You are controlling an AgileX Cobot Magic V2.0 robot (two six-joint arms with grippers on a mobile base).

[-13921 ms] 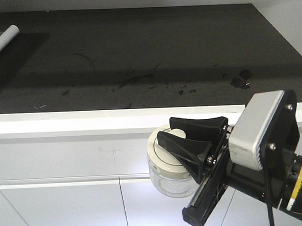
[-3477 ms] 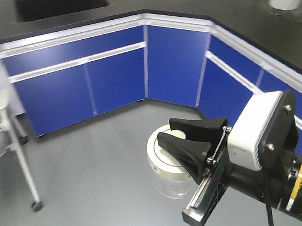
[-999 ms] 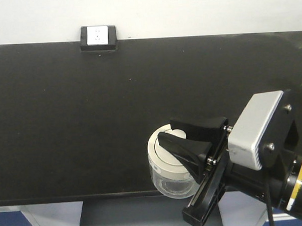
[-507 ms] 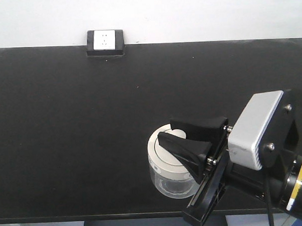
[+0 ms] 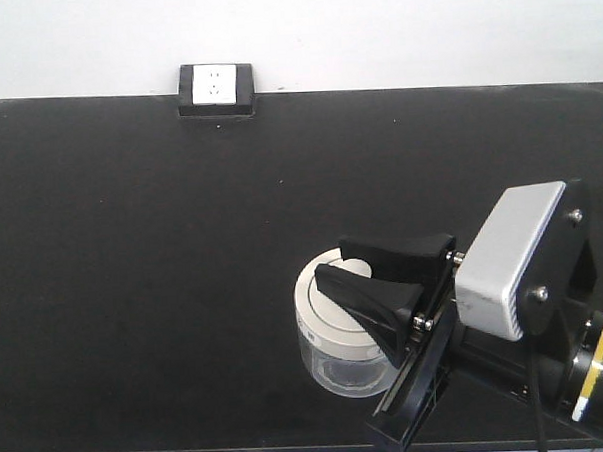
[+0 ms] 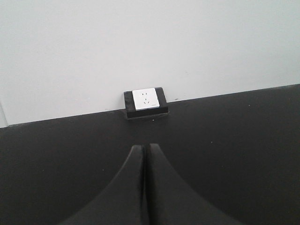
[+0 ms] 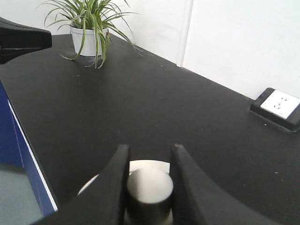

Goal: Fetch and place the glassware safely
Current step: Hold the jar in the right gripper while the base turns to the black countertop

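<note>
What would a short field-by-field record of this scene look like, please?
held item: glass jar with an off-white lid
grip: right gripper shut on the lid's knob
jar position: over the black countertop, toward its front edge; contact with it cannot be told
left gripper: shut, holding nothing
background: wall socket at the counter's back edge; potted plant standing on the counter

countertop (image 5: 134, 293) open, wide | socket box (image 5: 215, 88) against back wall | plant (image 7: 89, 28) at far end
</note>
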